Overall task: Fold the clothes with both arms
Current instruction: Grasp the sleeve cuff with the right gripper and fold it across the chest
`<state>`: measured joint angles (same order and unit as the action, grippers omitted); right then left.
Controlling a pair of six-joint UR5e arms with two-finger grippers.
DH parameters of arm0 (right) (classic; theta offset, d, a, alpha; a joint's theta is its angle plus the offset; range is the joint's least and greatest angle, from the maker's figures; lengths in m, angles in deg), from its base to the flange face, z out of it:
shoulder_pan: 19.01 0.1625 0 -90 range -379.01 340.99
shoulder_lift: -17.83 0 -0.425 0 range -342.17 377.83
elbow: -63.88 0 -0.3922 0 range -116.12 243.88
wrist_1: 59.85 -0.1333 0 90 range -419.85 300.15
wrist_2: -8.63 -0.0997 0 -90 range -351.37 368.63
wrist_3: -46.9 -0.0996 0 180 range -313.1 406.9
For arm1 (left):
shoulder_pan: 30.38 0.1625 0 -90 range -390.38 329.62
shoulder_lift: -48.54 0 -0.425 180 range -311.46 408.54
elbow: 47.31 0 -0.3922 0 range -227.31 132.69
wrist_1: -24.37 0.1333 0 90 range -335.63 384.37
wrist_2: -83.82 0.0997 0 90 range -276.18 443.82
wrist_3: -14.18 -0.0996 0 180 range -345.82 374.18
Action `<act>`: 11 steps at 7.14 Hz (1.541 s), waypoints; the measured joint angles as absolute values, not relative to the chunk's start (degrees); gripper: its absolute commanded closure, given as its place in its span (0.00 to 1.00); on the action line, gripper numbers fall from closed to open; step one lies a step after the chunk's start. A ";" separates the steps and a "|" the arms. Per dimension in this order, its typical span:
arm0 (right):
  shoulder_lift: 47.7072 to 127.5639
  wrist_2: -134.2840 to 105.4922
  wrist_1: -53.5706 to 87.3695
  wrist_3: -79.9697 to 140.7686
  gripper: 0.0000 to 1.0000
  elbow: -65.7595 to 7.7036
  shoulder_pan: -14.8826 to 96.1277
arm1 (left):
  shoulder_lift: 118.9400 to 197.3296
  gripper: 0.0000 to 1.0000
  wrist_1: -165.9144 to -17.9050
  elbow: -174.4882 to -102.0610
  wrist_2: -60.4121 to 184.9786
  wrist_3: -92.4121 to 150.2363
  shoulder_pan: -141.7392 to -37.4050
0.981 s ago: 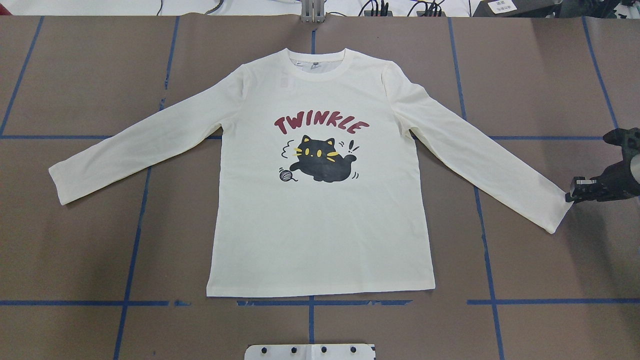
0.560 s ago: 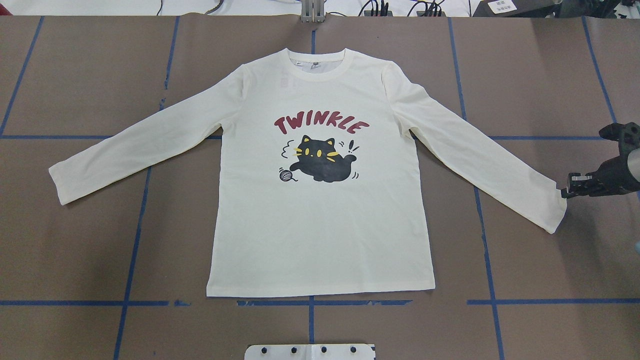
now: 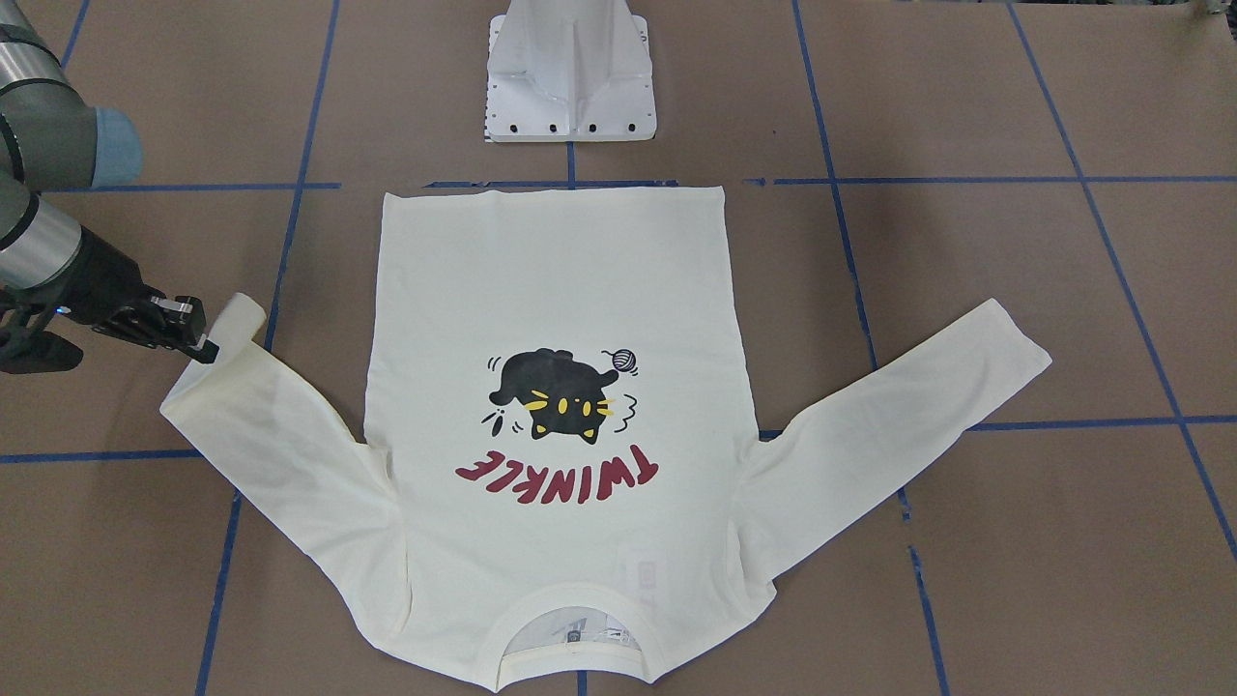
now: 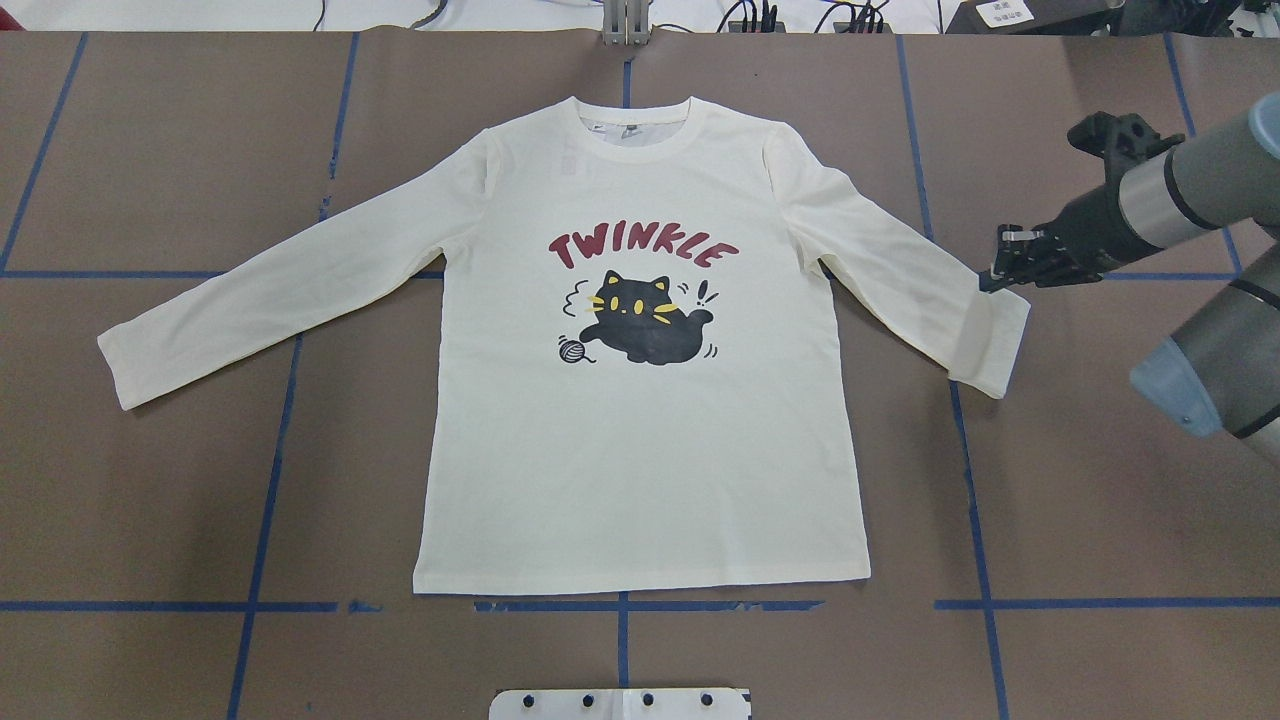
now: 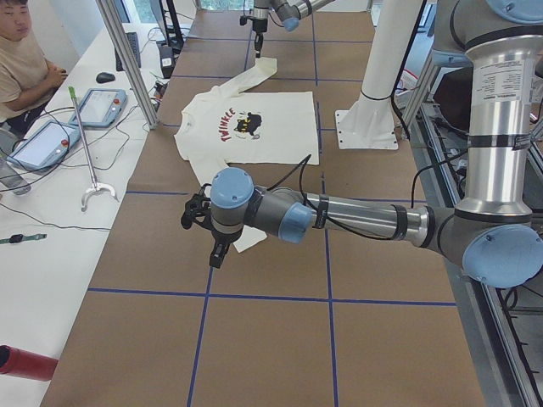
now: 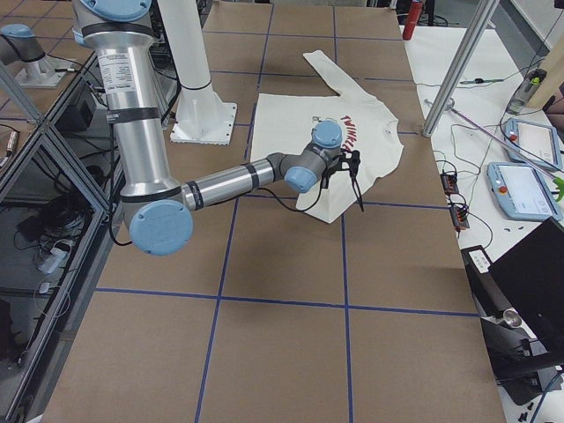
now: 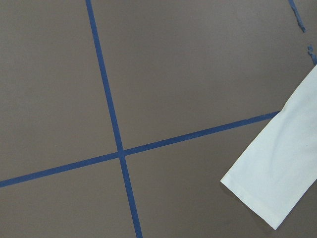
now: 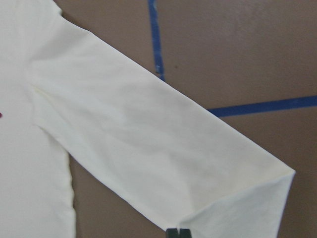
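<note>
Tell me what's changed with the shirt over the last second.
The right end effector, pinching the cuff, has carried it inward toward the shoulder. This doubles the end of that sleeve back over itself. The body of the shirt and the other sleeve lie flat as before.

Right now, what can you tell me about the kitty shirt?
The shirt is cream-white, soft-looking cotton, with long sleeves, a round collar, a black cat and red TWINKLE letters. It lies flat, print up, on the brown table. One sleeve is stretched out straight. The other's cuff is lifted and folded back toward the body, pinched in the jaws of the right gripper.
</note>
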<state>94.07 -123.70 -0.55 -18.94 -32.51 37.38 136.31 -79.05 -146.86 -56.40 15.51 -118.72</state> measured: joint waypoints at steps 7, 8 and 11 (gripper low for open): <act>60.66 -106.64 9.19 -37.28 1.00 -16.73 24.43 | 135.62 0.00 -79.25 -150.15 -58.95 15.65 -118.76; 58.43 -104.65 9.11 -38.41 1.00 -15.03 22.58 | 135.55 0.00 -79.25 -150.53 -58.86 15.65 -118.77; 51.50 -100.21 8.95 -39.74 1.00 -8.55 18.12 | 135.81 0.00 -79.25 -150.49 -58.75 15.47 -118.79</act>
<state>51.50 -100.21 8.95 -39.74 -8.55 18.12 135.81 -79.25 -150.49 -58.75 15.47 -118.79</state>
